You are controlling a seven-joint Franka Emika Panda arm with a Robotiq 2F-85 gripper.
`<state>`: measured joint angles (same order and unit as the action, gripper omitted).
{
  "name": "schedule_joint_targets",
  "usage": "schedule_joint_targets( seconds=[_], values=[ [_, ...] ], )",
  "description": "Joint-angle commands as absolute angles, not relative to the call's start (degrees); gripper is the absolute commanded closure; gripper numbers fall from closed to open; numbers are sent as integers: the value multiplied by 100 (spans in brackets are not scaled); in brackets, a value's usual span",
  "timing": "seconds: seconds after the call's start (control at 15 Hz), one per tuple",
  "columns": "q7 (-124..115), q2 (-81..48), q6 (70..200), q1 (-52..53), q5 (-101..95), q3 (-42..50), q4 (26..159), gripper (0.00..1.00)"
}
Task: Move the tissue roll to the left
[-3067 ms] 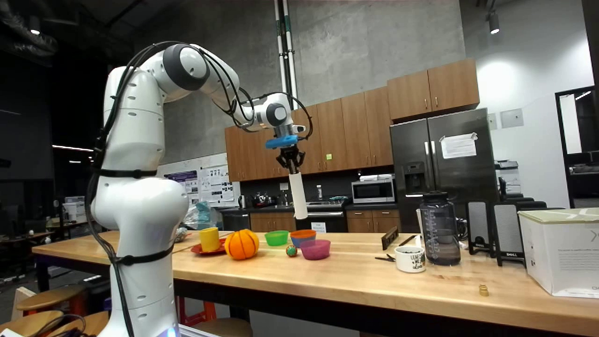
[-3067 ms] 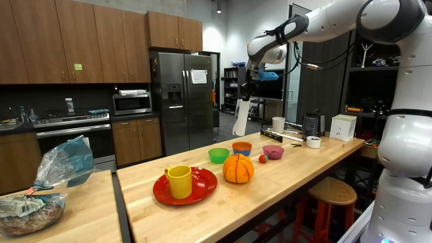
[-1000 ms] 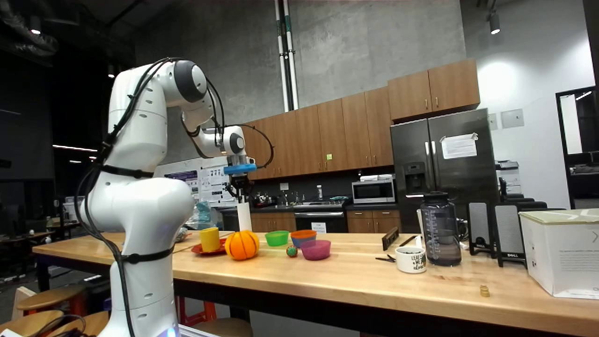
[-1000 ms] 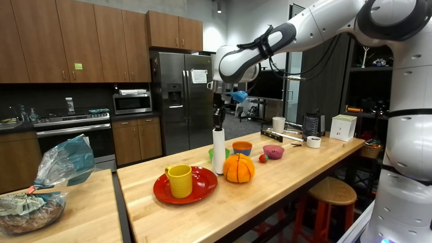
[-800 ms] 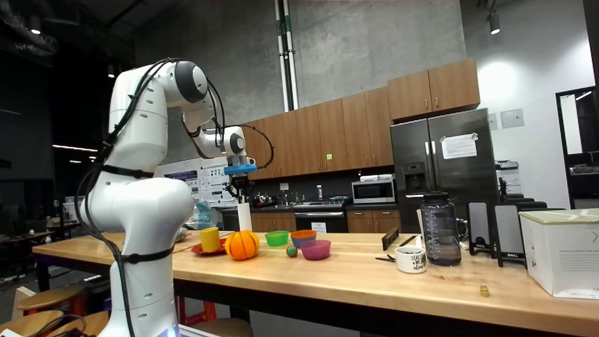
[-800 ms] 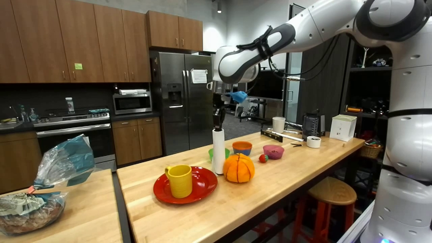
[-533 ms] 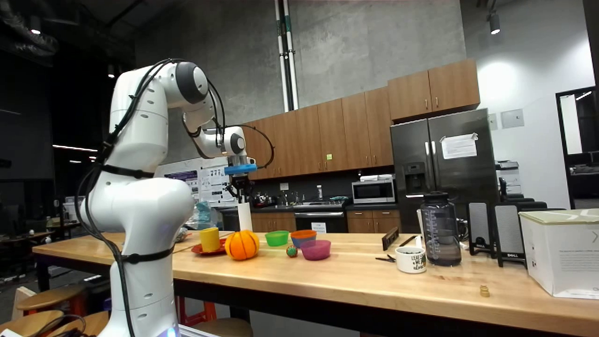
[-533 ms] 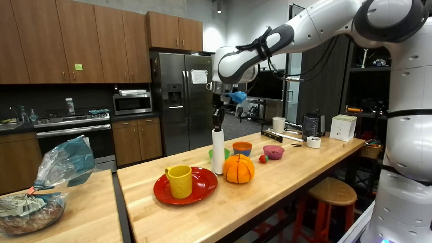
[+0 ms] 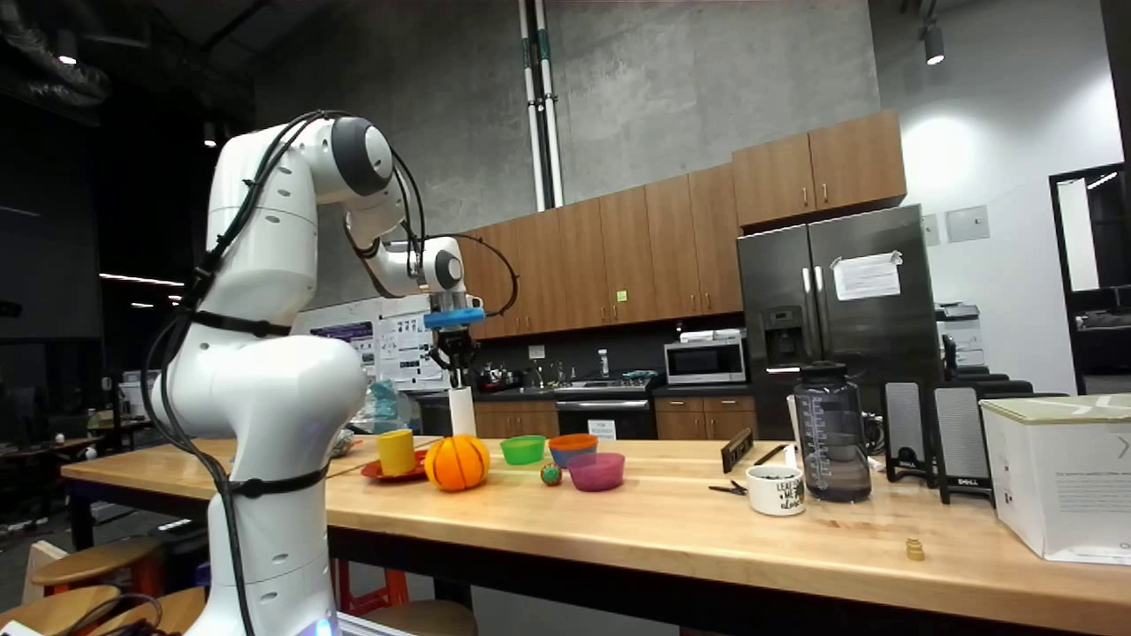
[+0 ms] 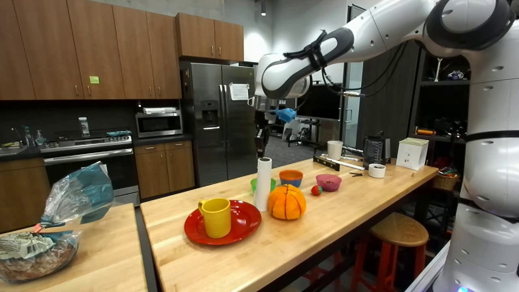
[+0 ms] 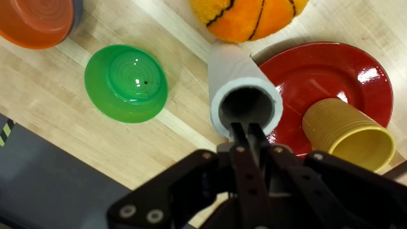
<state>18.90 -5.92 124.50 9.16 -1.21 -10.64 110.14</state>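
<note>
The white tissue roll (image 10: pixel 263 186) stands nearly upright on the wooden table, between the red plate and the orange plush pumpkin. It also shows in an exterior view (image 9: pixel 462 413), its base hidden behind the pumpkin. In the wrist view the roll (image 11: pixel 230 68) points its open top at the camera. My gripper (image 11: pixel 245 125) is right at the roll's near rim, with a narrow gap between its fingers (image 11: pixel 237 133) and nothing visibly held. In an exterior view the gripper (image 10: pixel 260 155) is just above the roll's top edge. Whether a finger touches the rim is unclear.
The red plate (image 10: pixel 249 225) with a yellow mug (image 10: pixel 217 221) is beside the roll. The orange pumpkin (image 10: pixel 287 202) is on its other side. A green bowl (image 11: pixel 127 109), an orange-and-blue bowl (image 10: pixel 290 178) and a pink bowl (image 10: pixel 328 183) stand close by.
Over three seconds my gripper has carried the roll left in both exterior views and down to the table. In the last half second the fingers have let go, and the roll's top opening shows.
</note>
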Motion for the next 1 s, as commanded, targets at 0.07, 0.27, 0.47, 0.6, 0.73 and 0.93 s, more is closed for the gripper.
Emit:
schedule_joint_targets(
  seconds=[0.07, 0.27, 0.47, 0.6, 0.73, 0.93],
  values=[
    [1936, -618, 12304, 917, -235, -1041, 10871, 97],
    [1937, -567, 12326, 896, -241, -1018, 10857, 94],
    [1916, -496, 12363, 834, -205, -949, 10825, 93],
    [1899, -449, 12392, 774, -176, -886, 10811, 86],
    [1877, -400, 12412, 700, -161, -807, 10809, 69],
    [1885, -285, 12457, 571, -102, -676, 10869, 45]
  ],
)
